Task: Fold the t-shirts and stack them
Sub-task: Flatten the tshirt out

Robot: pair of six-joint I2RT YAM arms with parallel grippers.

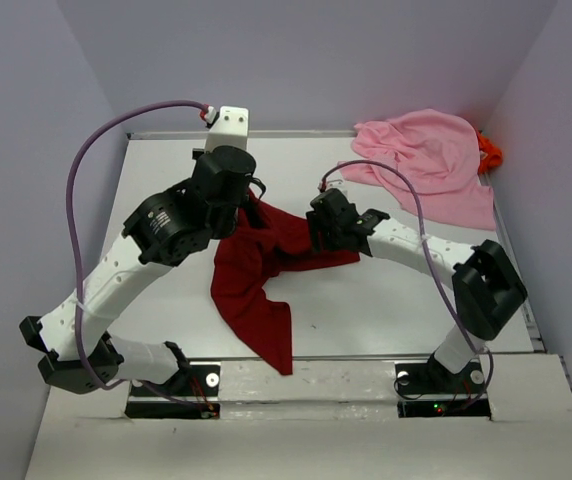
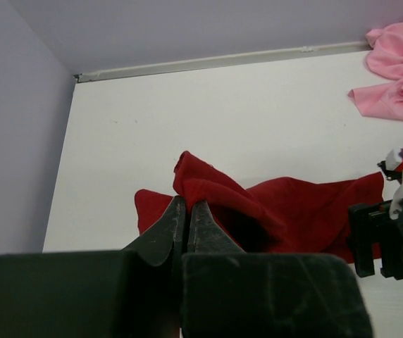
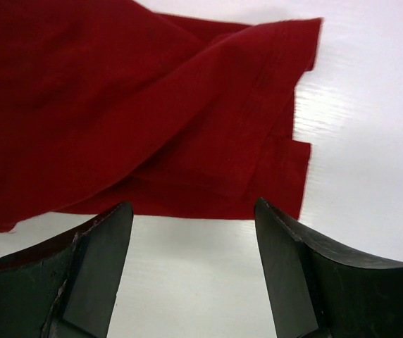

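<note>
The red shirt lies crumpled mid-tabletop. Its longest run goes from a raised bunch at the far left down to a tail at the near edge, and a shorter lobe reaches right. The left pincer is clamped tight on that raised bunch, with cloth pinched between its tips. The right pincer hangs with its jaws spread wide and holds nothing. The lobe's hemmed edge lies just ahead of its tips, running roughly across its line of reach, so the right arm is the nearer one for a second grip there. The pink shirt is heaped in the far right corner, well apart, with the orange shirt peeking out behind it.
</note>
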